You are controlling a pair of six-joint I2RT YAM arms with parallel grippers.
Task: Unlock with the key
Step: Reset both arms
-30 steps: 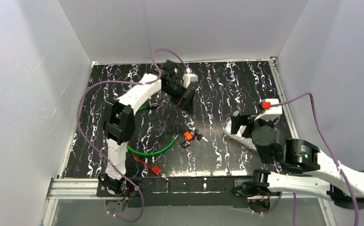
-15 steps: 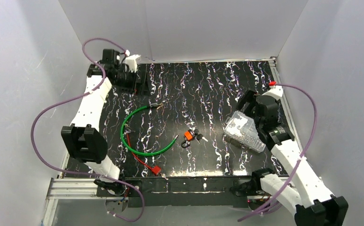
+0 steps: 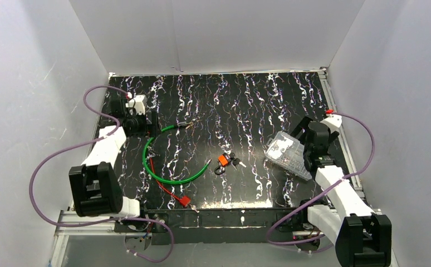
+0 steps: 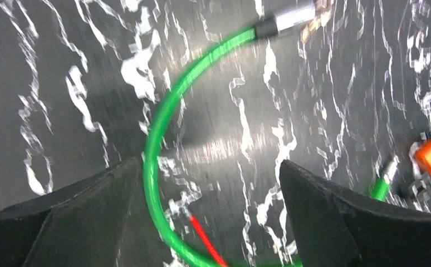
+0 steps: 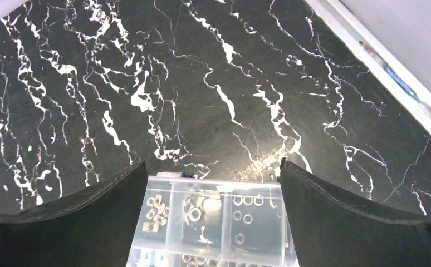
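Moved: both arms have folded back toward their bases, and the left gripper [image 4: 207,167] has left the far-left corner.
Left gripper: jaws spread wide, holding nothing, above the curve of the green cable [image 3: 171,179].
Right gripper [image 5: 212,166]: jaws spread wide, empty, over the far edge of the clear parts box [image 3: 287,156] on the right.
Padlock [image 3: 223,160]: orange, lying mid-table, well apart from both grippers.
Keys [image 3: 236,163]: just right of the padlock.
Red wire [image 3: 171,194]: near the table's near edge, crossing the green cable.
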